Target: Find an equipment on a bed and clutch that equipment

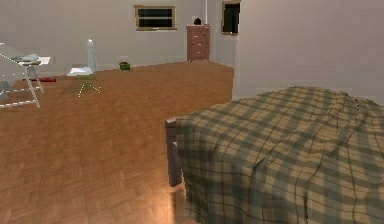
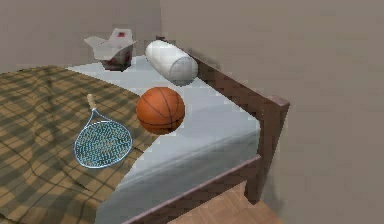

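- Nearest me, the plaid blanket (image 2: 40,150) fills the lower left. The tennis racket (image 2: 103,143) lies flat on the bed (image 2: 250,110), left of centre, its head wholly on the blanket.
- A basketball (image 2: 161,110) sits just beside it at centre frame.
- I'd aim for the racket's thin handle, since the ball would likely roll.
- I cannot tell the fingers' state or the arm's pose.

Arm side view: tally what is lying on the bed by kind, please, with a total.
Sports gear: 2, the racket and the basketball
Bedding: 1, the pillow
Containers: 1, the box
Total: 4
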